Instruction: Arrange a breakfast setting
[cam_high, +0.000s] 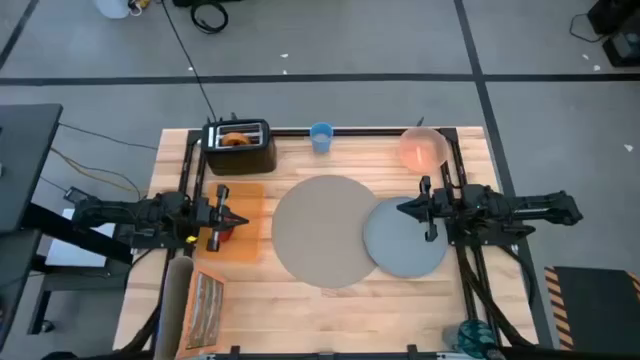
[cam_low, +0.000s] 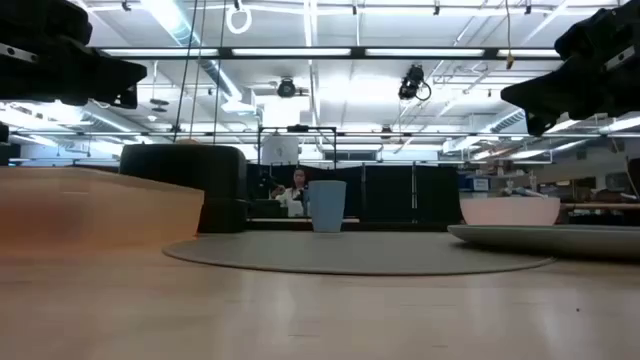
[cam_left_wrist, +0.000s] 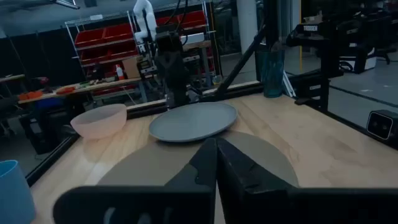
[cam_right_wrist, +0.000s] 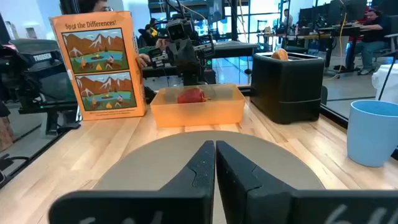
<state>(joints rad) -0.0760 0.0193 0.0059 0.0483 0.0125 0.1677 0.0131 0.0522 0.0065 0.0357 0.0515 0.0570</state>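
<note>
The round grey-tan mat (cam_high: 322, 232) lies mid-table. The grey plate (cam_high: 408, 240) sits to its right, its left rim over the mat's edge. The pink bowl (cam_high: 423, 150) and blue cup (cam_high: 321, 136) stand at the far edge. A bagel (cam_right_wrist: 281, 55) sticks up out of the black toaster (cam_high: 240, 147). The red apple (cam_right_wrist: 192, 96) lies in the orange translucent tray (cam_high: 240, 228). My left gripper (cam_high: 243, 219) hovers shut above the tray's right side and touches nothing. My right gripper (cam_high: 401, 208) hovers shut above the plate's far-left rim, also touching nothing.
A "Spot the Differences" picture board (cam_right_wrist: 99, 65) stands at the table's near-left part. A black frame rail (cam_high: 380, 129) runs along the far edge. Bare wood (cam_high: 350, 310) lies between the mat and the near edge.
</note>
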